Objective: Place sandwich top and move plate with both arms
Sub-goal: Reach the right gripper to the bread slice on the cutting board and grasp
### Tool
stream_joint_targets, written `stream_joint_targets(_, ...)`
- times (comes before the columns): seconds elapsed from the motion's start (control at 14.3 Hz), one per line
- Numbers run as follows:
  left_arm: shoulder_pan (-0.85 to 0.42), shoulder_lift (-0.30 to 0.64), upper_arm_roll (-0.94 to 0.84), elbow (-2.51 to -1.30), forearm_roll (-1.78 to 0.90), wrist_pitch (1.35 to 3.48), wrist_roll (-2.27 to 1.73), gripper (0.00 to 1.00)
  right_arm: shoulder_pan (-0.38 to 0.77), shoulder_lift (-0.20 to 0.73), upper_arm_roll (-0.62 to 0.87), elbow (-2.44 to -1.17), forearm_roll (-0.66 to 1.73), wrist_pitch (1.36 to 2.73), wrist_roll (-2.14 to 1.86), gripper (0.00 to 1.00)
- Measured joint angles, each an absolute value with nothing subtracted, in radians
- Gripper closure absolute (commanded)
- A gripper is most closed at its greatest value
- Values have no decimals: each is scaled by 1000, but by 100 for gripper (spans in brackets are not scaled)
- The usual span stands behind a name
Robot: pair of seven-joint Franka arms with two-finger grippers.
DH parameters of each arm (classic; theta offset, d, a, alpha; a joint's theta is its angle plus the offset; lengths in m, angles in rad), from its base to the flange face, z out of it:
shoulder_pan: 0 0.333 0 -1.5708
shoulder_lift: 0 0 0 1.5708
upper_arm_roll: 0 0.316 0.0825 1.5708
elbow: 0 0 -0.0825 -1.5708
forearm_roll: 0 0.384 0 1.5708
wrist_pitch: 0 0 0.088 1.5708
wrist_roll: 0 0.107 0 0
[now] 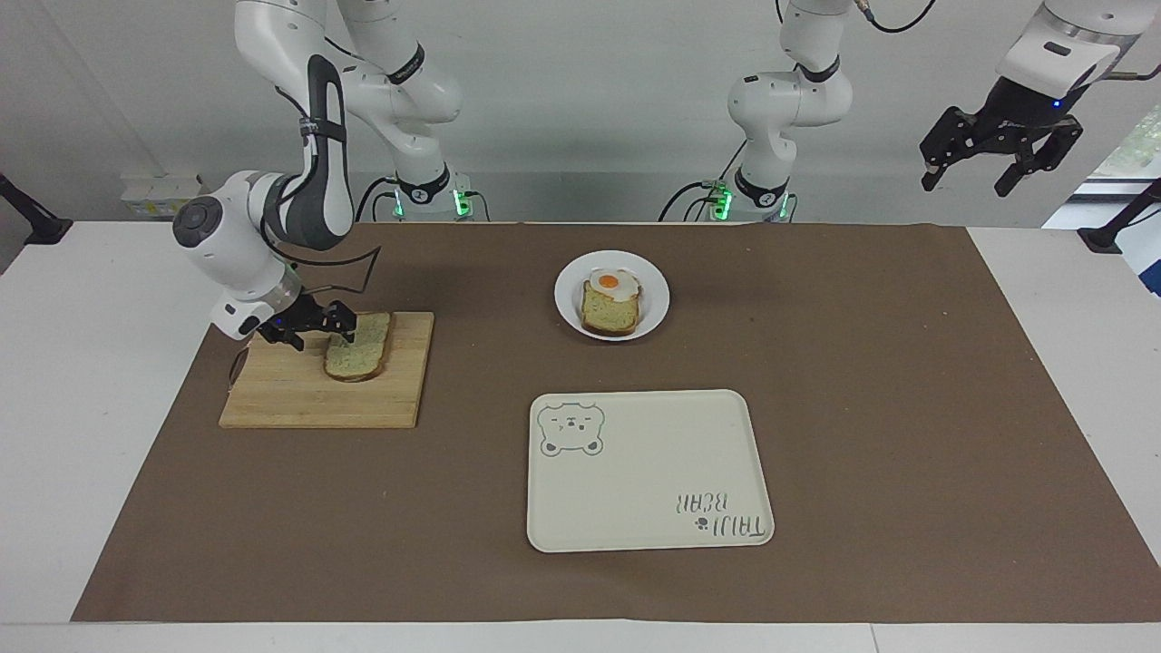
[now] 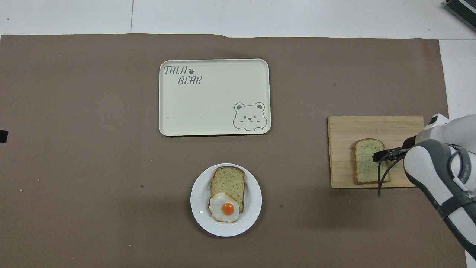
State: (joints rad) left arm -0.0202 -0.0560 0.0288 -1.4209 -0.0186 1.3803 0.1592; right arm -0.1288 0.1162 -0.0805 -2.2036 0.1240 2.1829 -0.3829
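right end effector (image 1: 319,326) spread at sandwich top (image 1: 359,348) | left end effector (image 1: 1001,161) spread, raised

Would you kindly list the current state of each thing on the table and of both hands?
Plain speckled bread slice: flat on the wooden board, not lifted.
Small round white plate: on the brown mat, holding egg-topped bread.
Cream rectangular bear tray: bare.
Right hand: open, low at the plain slice's edge.
Left hand: open, raised, waiting.
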Motion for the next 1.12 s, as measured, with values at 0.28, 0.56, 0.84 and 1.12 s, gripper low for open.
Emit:
stream_joint_targets(0.28, -20, -56, 29, -1421, -19, 1380, 159, 0, -129, 129, -79, -2231, 139, 2227, -392, 27)
stream_joint_targets(0.56, -20, -56, 29, -1421, -19, 1380, 159, 0, -124, 127, -71, -2233, 153, 2227, -396, 100)
stream_joint_targets(0.84, -20, -56, 29, -1421, -19, 1380, 159, 0, -125, 118, -75, -2233, 153, 2226, -396, 100)
stream_joint_targets(1.12, -20, -56, 29, -1421, -19, 1380, 159, 0, -125, 118, -76, -2232, 153, 2226, -396, 100)
